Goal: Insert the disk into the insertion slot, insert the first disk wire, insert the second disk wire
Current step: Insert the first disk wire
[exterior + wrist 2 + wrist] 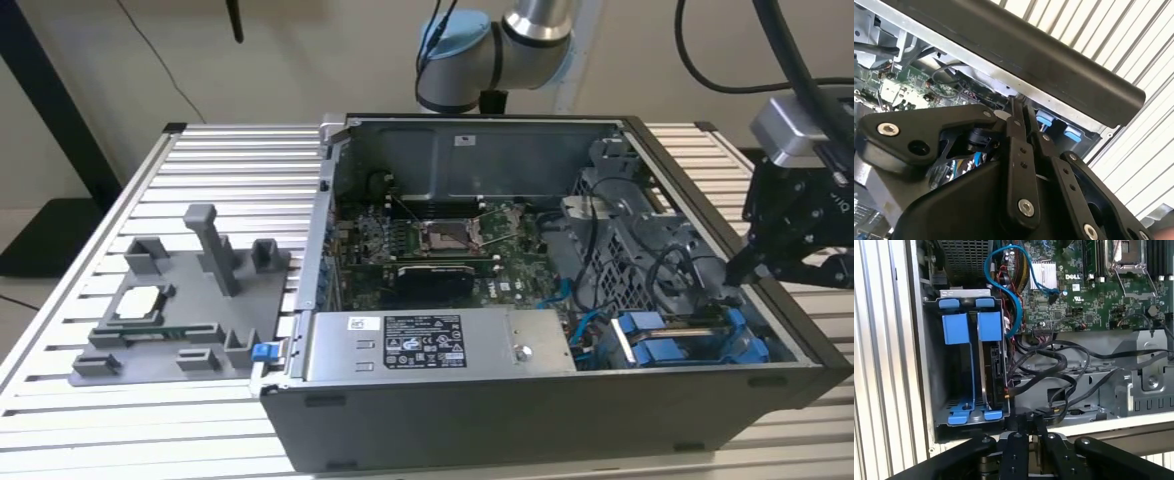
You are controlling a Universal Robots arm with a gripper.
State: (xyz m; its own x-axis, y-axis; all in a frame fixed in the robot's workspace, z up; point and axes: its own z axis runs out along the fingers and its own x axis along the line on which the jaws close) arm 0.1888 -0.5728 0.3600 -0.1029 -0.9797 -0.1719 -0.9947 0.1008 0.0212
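Disk (995, 365), flat drive in bright blue plastic frame, sits in grey metal insertion slot (929, 390), exterior view's near right. Black gripper (1029, 421), jaws clenched, near loose black wires (1054, 357); wire step likely, needs connector alignment.

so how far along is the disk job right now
Done, by the look of it: the disk sits in a bay of the drive cage, beside another blue frame. In hand: the end of a black cable; the pincer hovers shut at the case edge near the cage. Left: black cables lie loose beside the cage, and whether either disk wire is plugged in cannot be told.
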